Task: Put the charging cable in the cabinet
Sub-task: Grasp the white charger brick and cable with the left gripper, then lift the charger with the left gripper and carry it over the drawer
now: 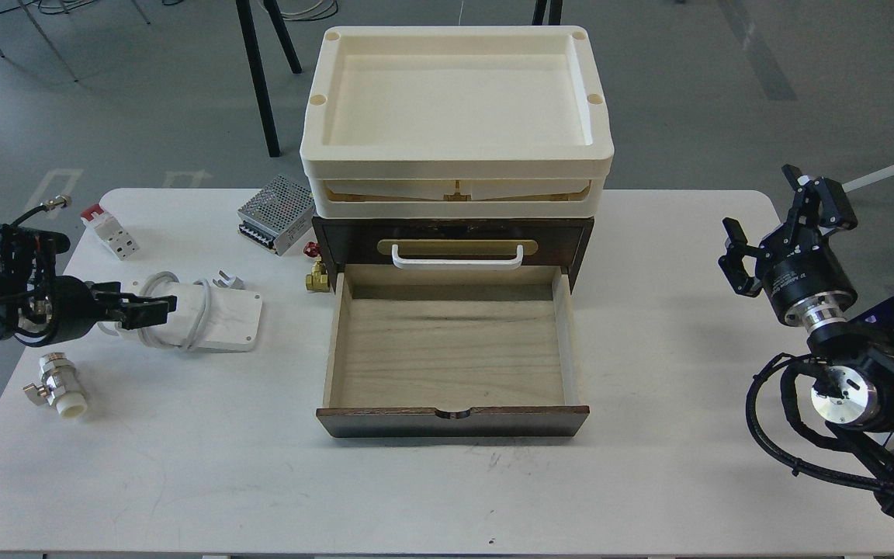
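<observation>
The charging cable (218,314), a flat white block wrapped in a pale grey looped cord with a plug, lies on the white table (183,466) left of the cabinet. The cabinet (453,233) is a dark brown box; its pale wood drawer (451,349) is pulled out and empty, under a white handle (456,255). My left gripper (144,309) comes in low from the left, its open fingers at the block's left end, over the cord loop. My right gripper (784,217) is open and empty, raised at the table's right edge.
Stacked cream trays (455,116) sit on the cabinet. A perforated metal power-supply box (276,211), a red-and-white breaker (109,231) and a brass valve (315,272) lie at the back left. A metal valve (59,384) lies at the front left.
</observation>
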